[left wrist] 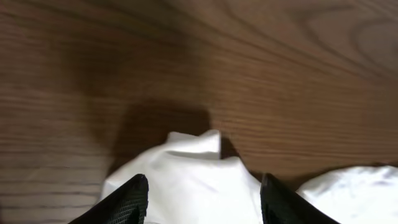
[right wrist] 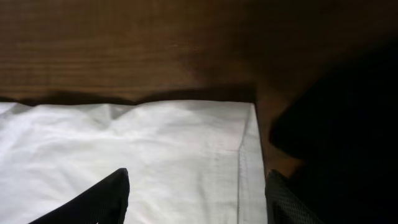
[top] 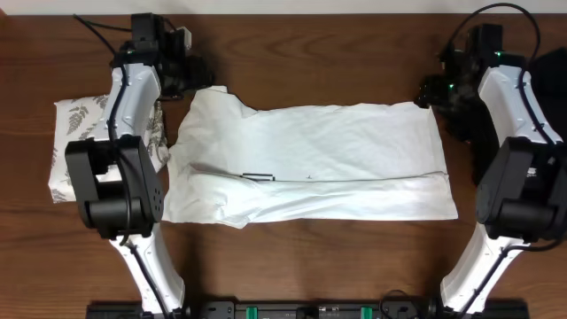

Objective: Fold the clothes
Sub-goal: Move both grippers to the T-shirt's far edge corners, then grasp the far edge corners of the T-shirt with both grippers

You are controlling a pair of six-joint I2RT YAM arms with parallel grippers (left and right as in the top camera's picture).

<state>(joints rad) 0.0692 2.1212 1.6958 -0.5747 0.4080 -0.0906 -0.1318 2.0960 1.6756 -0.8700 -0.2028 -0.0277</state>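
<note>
White T-shirt (top: 310, 151) lying flat along the middle of the table (top: 310, 257), its length running from the left edge towards the right edge. A crease (top: 354, 180) runs the length of the garment, and the strip on the near side of it appears to be already turned over, so one lengthwise fold is judged done. A small dark mark (top: 259, 175) sits on this crease; what it is cannot be read.

The left tool (top: 197, 78) hangs over the shirt's far-left corner and the right tool (top: 431, 91) over its far-right corner. In the left wrist view the fingers (left wrist: 134, 199) stand well apart with rumpled white cloth between them; in the right wrist view the fingers (right wrist: 112, 193) are likewise spread, above the square corner and its stitched hem (right wrist: 245, 162). Neither tool is clamped on the fabric.

A folded fern-print cloth (top: 75, 133) rests by the left edge, partly under the left arm, and a black garment (top: 554, 66) lies at the far-right corner; neither is part of the fold.

Step in hand, as judged: taking hold of the two far corners for the second lengthwise fold. The next move calls for both tools to descend, close on a single corner each, lift together and carry the far edge towards the near edge without dragging the lower layer
</note>
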